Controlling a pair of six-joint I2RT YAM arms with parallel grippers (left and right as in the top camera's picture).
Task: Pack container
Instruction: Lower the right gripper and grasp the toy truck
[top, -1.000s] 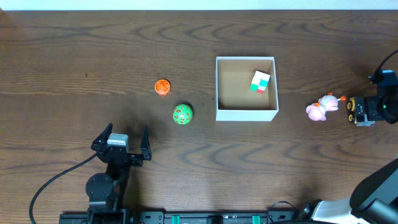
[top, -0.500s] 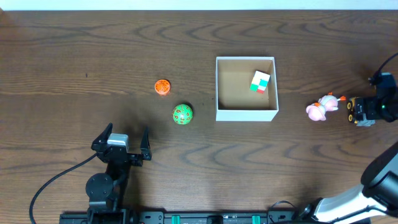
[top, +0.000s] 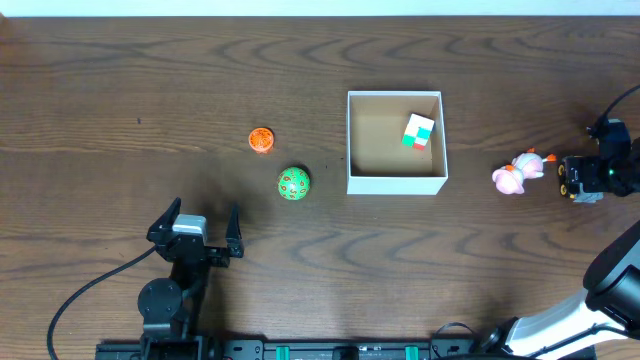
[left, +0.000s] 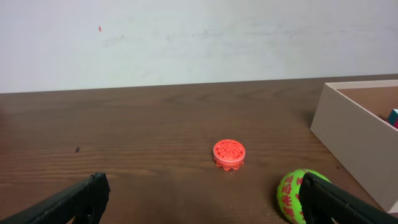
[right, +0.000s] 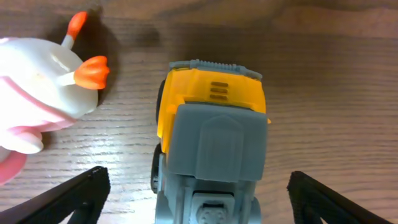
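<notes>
A dark wood-grain counter stretches ahead of the left end effector. Beyond the counter's far edge stands a plain, faintly smudged white wall.

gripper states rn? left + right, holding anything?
Left gripper: open, empty.
Right gripper: open, fingers on either side of the yellow toy truck, not clamped on it.

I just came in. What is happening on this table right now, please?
Two robot arms are packing small toys into the container. One coloured cube already lies inside. The right end effector hovers open over a yellow and grey toy truck, beside a pink toy, not gripping it yet. The left end effector is open, apart from the green ball and orange disc.
</notes>
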